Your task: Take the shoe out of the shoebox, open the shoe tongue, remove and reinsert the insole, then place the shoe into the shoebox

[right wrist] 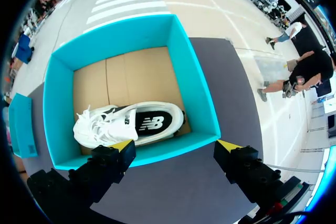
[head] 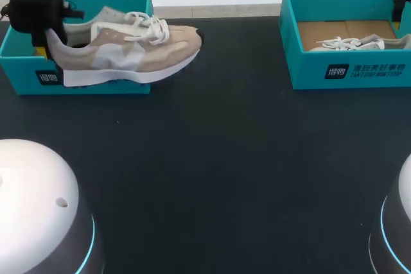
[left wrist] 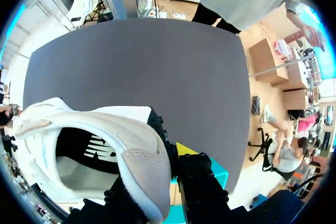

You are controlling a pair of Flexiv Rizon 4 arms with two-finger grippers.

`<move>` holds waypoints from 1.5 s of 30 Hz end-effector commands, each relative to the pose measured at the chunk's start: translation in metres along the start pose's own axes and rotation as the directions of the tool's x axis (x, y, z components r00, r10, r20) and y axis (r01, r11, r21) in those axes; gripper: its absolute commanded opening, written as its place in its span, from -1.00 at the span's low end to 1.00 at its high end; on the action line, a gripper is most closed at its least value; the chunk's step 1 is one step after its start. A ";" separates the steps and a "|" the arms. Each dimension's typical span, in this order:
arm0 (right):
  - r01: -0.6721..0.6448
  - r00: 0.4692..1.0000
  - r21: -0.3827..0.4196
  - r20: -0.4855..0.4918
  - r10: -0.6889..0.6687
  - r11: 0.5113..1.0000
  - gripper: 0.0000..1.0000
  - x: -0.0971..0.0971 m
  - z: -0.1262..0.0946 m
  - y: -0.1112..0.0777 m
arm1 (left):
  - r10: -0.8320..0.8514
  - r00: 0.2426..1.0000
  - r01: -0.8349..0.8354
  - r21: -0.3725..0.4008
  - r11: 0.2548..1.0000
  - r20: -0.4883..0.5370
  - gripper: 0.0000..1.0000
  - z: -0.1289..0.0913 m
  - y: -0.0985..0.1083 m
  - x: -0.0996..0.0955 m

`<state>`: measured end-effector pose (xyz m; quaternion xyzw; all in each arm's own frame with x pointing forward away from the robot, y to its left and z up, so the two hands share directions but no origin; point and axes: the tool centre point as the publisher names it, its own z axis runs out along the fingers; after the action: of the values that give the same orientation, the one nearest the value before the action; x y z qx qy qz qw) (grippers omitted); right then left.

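**A:** When you check the head view, you get the whole beige shoe [head: 128,49] side-on. Its heel is over the left shoebox [head: 19,72] and its toe pokes past the box's right wall, above the dark table [head: 212,171]. The left gripper [head: 38,4] sits at the heel, but you can only partly see its fingers there.

**B:** So the wrist views fill that in?

**A:** Yes. The left wrist view shows you that gripper clenched on the heel collar, and the dark insole [left wrist: 86,148] down inside the shoe. The right wrist view shows you the right gripper [right wrist: 176,148] released, fingers spread wide over the near wall of the right shoebox [right wrist: 184,66]. The second shoe [right wrist: 128,124] lies on the cardboard floor against that wall.

**B:** Counts?

**A:** Two shoeboxes, two shoes, two grippers. One shoe is gripped and one is boxed.
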<state>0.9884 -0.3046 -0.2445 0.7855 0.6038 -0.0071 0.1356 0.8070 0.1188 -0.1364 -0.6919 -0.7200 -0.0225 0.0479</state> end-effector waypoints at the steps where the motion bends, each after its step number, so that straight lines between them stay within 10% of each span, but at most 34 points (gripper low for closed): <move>1: -0.001 1.000 0.000 0.001 0.001 1.000 1.00 0.000 0.000 0.000 | 0.001 1.000 -0.001 -0.097 0.995 0.004 -1.00 0.000 -0.004 0.003; 8: -0.001 1.000 0.000 0.001 0.001 1.000 1.00 0.000 0.000 0.000 | 0.001 1.000 -0.001 -0.097 0.995 0.004 -1.00 0.000 -0.004 0.003; 32: -0.001 1.000 0.000 0.001 0.001 1.000 1.00 0.000 0.000 0.000 | 0.004 1.000 -0.003 -0.042 0.999 0.024 -1.00 0.015 -0.076 -0.144; 45: -0.001 1.000 0.000 0.001 0.001 1.000 1.00 0.000 0.000 0.000 | -0.016 0.998 0.017 -0.019 1.000 0.064 -1.00 0.018 -0.090 -0.173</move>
<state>0.9884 -0.3046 -0.2445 0.7855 0.6038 -0.0071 0.1356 0.7217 -0.0546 -0.1696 -0.6864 -0.7270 -0.0088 0.0172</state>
